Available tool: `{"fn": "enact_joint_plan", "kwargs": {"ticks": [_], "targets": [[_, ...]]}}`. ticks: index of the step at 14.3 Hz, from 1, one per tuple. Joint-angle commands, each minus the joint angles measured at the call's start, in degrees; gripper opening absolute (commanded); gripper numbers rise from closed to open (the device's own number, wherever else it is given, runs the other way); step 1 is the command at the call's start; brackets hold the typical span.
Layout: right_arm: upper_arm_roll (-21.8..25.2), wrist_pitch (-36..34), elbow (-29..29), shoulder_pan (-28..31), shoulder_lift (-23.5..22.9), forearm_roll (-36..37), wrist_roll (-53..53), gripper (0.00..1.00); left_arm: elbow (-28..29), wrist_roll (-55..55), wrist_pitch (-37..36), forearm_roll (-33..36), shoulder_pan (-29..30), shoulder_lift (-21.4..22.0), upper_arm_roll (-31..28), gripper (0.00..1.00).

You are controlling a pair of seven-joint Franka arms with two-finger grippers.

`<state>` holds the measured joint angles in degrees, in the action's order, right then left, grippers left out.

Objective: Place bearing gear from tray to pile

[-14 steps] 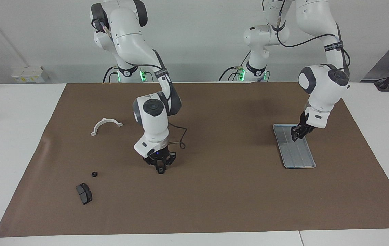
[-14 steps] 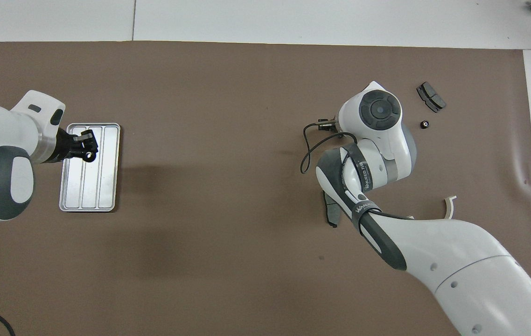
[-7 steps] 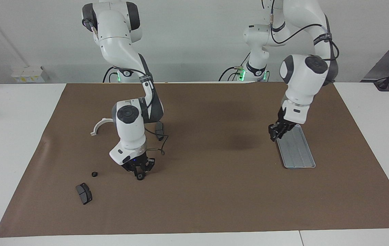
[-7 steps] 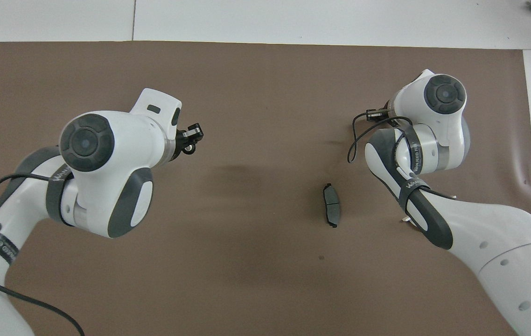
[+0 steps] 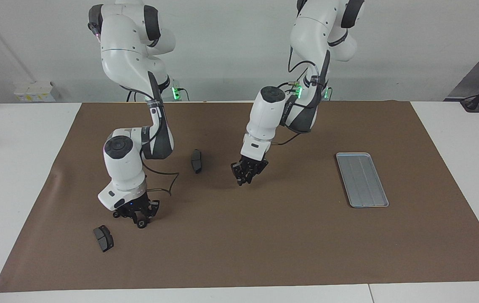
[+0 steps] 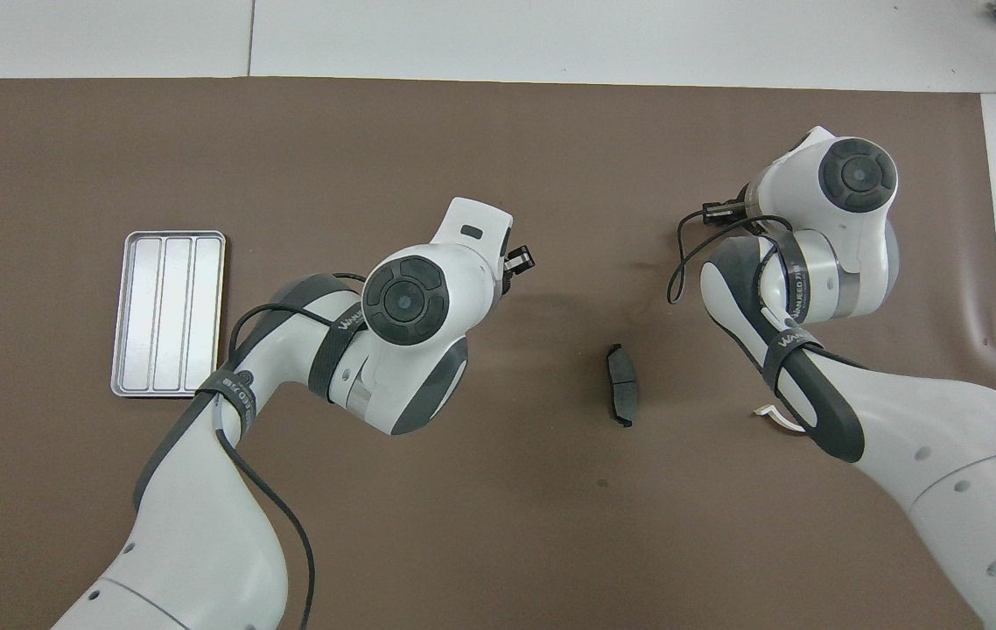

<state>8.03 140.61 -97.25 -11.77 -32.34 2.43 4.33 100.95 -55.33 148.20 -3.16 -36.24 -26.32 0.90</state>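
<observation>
The silver tray (image 5: 361, 180) (image 6: 167, 325) lies toward the left arm's end of the mat, its grooved bottom bare. My left gripper (image 5: 244, 179) (image 6: 517, 261) hangs over the middle of the mat, shut on a small black bearing gear that its fingers mostly hide. My right gripper (image 5: 138, 219) is down at the mat toward the right arm's end, with another black bearing gear (image 5: 141, 224) at its tip, at or just above the mat. One gear of the pile (image 5: 116, 214) lies close beside it. The overhead view hides this spot under the right arm.
One dark brake pad (image 5: 103, 238) lies just farther from the robots than the right gripper. Another brake pad (image 5: 196, 160) (image 6: 621, 395) lies between the two arms. A tip of a white curved bracket (image 6: 769, 413) shows by the right arm. The brown mat (image 5: 290, 244) covers the table.
The left gripper left the tray and swung over the middle of the mat with its gear. The right gripper carried its gear toward the right arm's end and lowered it beside the lone gear.
</observation>
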Motion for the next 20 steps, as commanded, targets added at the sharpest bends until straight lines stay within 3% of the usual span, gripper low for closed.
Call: {"fn": "enact_joint_plan", "kwargs": {"ticks": [1,2,4,9,13,17,20], "targets": [[-0.5,1.0,0.5,0.3,-0.5,-0.2,-0.7,0.90,-1.4,0.0,3.0,-0.9,-0.4,-2.2,-1.0,0.00],[-0.5,1.0,0.9,0.0,-0.5,-0.3,-0.6,0.90,-0.9,0.0,3.5,-0.9,-0.4,-2.3,-1.0,0.07],[-0.6,0.7,1.4,-0.6,-0.3,-0.3,0.0,0.90,-0.2,0.2,3.9,-0.9,-0.5,-2.3,-1.0,1.00],[-0.7,0.7,1.4,-4.1,-0.1,-0.3,4.4,0.90,-0.5,-0.1,0.2,-0.9,-0.2,-0.9,-1.2,1.00],[-0.7,1.0,1.9,-10.8,-0.1,-0.3,13.8,0.94,-0.1,1.4,-9.0,-0.9,6.6,6.4,-1.4,1.00],[-0.7,2.8,1.8,-18.4,0.0,-0.3,18.6,0.98,0.0,13.8,-19.2,-1.1,15.2,12.5,-1.1,1.00],[-0.7,3.0,1.8,-22.7,0.3,-0.2,21.1,0.98,0.0,23.9,-25.6,-1.8,19.8,14.7,-1.2,1.00]]}}
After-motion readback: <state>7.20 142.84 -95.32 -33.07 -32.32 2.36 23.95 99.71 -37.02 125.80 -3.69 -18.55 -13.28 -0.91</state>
